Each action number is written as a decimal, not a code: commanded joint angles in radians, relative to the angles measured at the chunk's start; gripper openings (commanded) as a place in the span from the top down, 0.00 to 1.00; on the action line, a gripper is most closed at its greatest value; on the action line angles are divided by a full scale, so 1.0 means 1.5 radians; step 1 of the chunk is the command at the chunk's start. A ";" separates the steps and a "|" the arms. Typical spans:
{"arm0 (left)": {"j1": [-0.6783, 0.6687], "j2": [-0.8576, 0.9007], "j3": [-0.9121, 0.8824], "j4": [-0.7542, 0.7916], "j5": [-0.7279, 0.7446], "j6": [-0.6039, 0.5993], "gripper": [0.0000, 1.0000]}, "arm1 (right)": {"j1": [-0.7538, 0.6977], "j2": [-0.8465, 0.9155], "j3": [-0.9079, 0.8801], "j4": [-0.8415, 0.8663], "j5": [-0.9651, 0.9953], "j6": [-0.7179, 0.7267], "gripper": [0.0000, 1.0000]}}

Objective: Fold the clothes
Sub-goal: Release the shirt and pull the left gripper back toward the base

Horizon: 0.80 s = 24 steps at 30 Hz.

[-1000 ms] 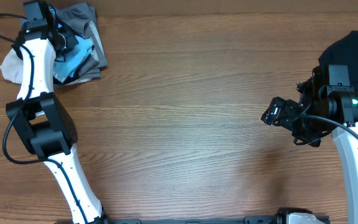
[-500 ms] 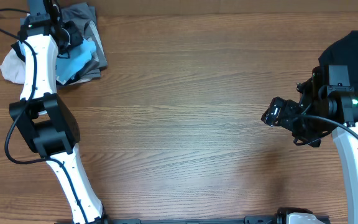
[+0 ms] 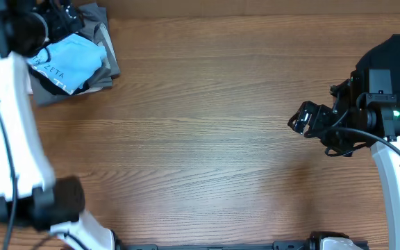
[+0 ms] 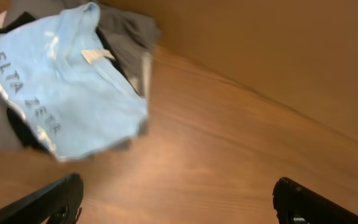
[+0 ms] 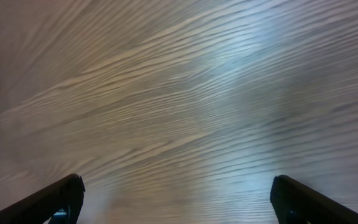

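Observation:
The clothes lie in a pile at the table's far left corner. A light blue T-shirt [image 3: 69, 61] [image 4: 73, 99] with printed lettering is spread on top of grey [image 3: 107, 43] [image 4: 128, 32] and black [image 4: 18, 132] garments. My left gripper [image 4: 178, 199] hangs open high above the table near the pile, with nothing between its fingers [image 4: 59, 198]. In the overhead view the left arm is raised and blurred. My right gripper [image 3: 303, 119] [image 5: 176, 199] is open and empty over bare wood at the right.
A black garment [image 3: 394, 50] lies at the table's far right, partly under the right arm. The wooden tabletop [image 3: 207, 132] stretches between the two arms. The table's back edge [image 3: 255, 15] runs just behind the pile.
My left gripper opened and let go of the blue T-shirt, which now lies spread on the pile. The left arm lifted up and away. The right gripper shifted slightly left.

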 commanded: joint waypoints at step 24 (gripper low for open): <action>-0.006 -0.502 -0.051 -0.290 0.223 0.187 0.00 | 0.000 -0.336 0.023 0.018 -0.068 -0.014 0.00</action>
